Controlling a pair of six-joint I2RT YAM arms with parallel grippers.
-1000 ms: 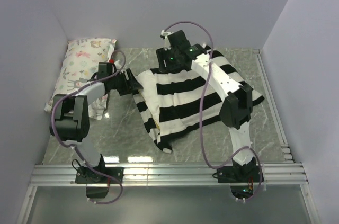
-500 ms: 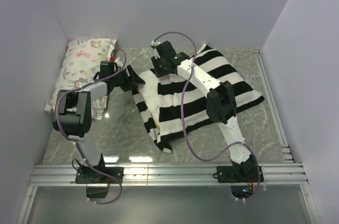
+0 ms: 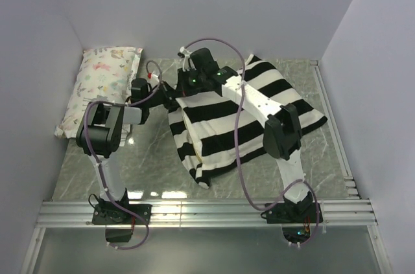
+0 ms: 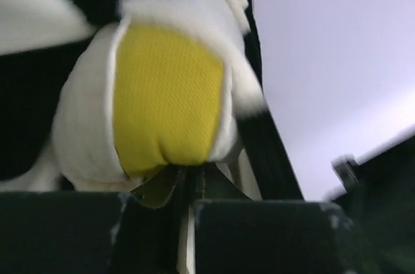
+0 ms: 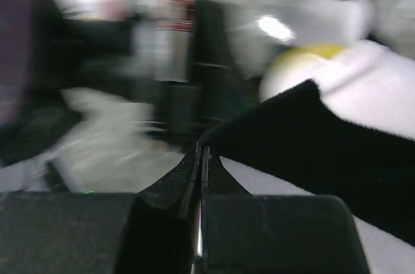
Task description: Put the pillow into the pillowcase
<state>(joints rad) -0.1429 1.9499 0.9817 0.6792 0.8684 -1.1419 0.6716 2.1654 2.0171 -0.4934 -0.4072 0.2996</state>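
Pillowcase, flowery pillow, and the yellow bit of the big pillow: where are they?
pillowcase (image 3: 211, 135): top view, a stripe on its near half.
flowery pillow (image 3: 97, 83): top view, its middle.
pillow (image 4: 168, 92): left wrist view, its yellow band.

The overhead camera sits high behind the two arm bases, looking down and forward over the whole table (image 3: 149, 157). The left wrist camera peers past the left gripper (image 4: 188, 196), right up against the pillow (image 4: 168, 99) and its yellow end. The right wrist camera, blurred, looks just as closely across the striped pillowcase (image 5: 311, 144). Both wrist views share that yellow corner.
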